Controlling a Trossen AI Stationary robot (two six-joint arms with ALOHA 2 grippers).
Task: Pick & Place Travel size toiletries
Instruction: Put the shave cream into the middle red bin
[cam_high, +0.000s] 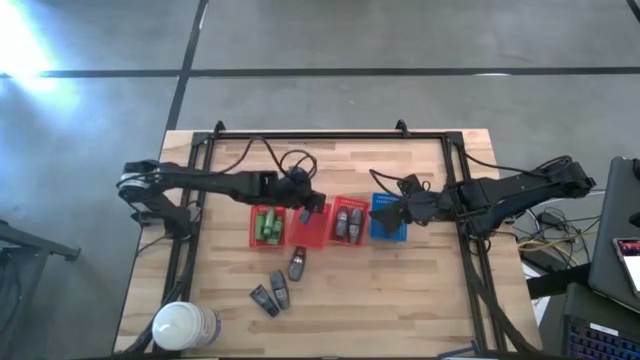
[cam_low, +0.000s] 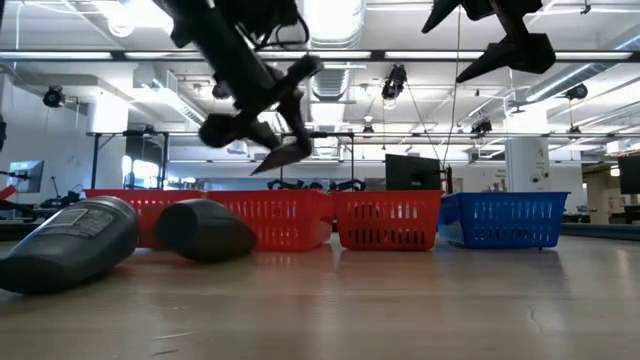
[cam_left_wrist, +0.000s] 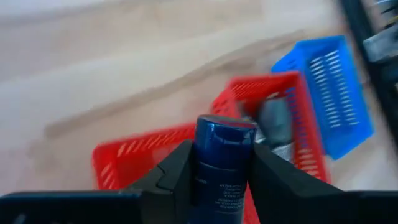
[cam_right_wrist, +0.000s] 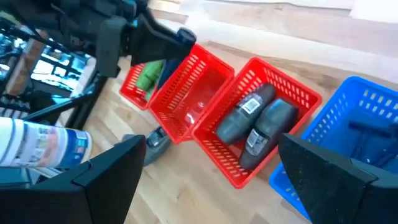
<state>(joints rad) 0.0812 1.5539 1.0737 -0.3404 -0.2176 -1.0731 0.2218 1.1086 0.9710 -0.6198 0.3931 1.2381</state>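
My left gripper (cam_left_wrist: 222, 155) hovers over the empty red basket (cam_high: 310, 230) and is shut on a dark blue bottle (cam_left_wrist: 224, 134). It also shows in the high view (cam_high: 306, 204) and the low view (cam_low: 272, 145). My right gripper (cam_right_wrist: 217, 186) is open above the blue basket (cam_high: 388, 220). Green bottles (cam_high: 266, 225) lie in the leftmost red basket. Two grey bottles (cam_right_wrist: 255, 121) lie in the third red basket (cam_high: 348, 220). Three dark bottles (cam_high: 280, 285) lie on their sides on the table near the front; two of them loom large in the low view (cam_low: 70, 245). My left gripper pinches the dark blue bottle by its body (cam_left_wrist: 221, 177), just below the cap (cam_left_wrist: 225, 127), one finger (cam_left_wrist: 177, 171) on either side. The bottle runs along the fingers, cap end poking out past their tips. It is lifted clear above the baskets.
The four mesh baskets stand side by side in a row across the table's middle. A large white tub stands at the near left corner. A dark frame (cam_high: 330, 135) and cables run along the far edge. Bare wood lies near the front right.
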